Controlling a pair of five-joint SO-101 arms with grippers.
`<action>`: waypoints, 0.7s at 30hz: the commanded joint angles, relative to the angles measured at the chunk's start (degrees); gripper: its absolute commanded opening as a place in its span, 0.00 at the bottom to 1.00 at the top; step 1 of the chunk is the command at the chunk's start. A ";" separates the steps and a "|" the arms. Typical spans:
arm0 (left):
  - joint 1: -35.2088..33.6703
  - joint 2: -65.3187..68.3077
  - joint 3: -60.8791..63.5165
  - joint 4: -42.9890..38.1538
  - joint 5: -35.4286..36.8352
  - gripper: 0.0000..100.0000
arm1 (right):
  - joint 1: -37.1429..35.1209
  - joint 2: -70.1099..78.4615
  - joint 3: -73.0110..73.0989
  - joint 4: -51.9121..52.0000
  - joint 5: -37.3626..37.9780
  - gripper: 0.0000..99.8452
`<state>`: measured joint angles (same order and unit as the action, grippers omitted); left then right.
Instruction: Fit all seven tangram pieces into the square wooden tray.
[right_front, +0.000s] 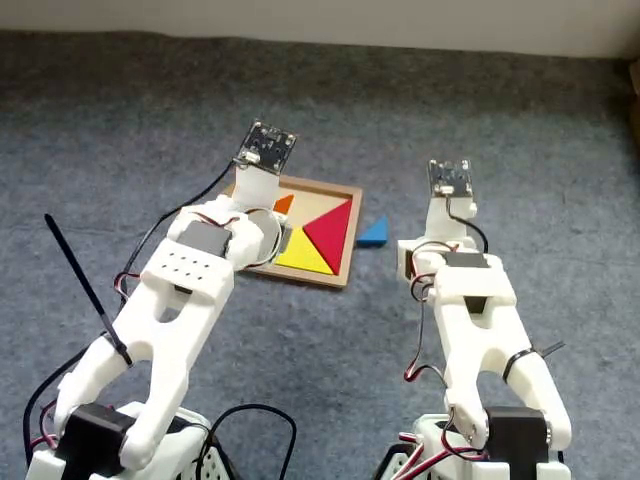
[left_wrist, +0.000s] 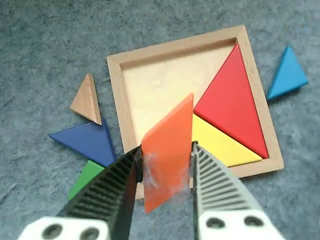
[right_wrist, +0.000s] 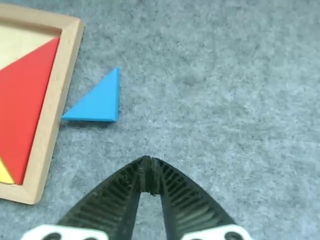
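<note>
orange piece (left_wrist: 170, 125) | pinched by left end effector (left_wrist: 166, 149) | right end effector (right_wrist: 149, 167) pressed together

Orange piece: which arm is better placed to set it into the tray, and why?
Left. The left claw grips the orange piece over the tray; the right claw is shut and empty, off beside the blue triangle.

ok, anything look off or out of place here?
Nothing broken or spilled. One oddity: the orange piece in the left gripper has a whitish smear where it is gripped. The red triangle and yellow triangle lie flat in the tray.
</note>
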<state>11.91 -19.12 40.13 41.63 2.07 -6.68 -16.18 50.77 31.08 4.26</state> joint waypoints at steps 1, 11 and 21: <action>0.13 -1.71 -1.80 -2.90 2.29 0.07 | 0.57 -2.51 -0.31 -2.86 -0.18 0.01; -2.95 18.15 -10.77 -5.45 2.64 0.07 | 0.57 -2.51 -0.31 -2.86 -0.18 0.01; -3.03 24.04 -14.29 -5.63 2.73 0.07 | 0.48 -2.51 -0.31 -2.86 -0.18 0.01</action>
<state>9.54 4.79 29.23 36.97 4.53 -6.68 -16.18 50.95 29.32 4.26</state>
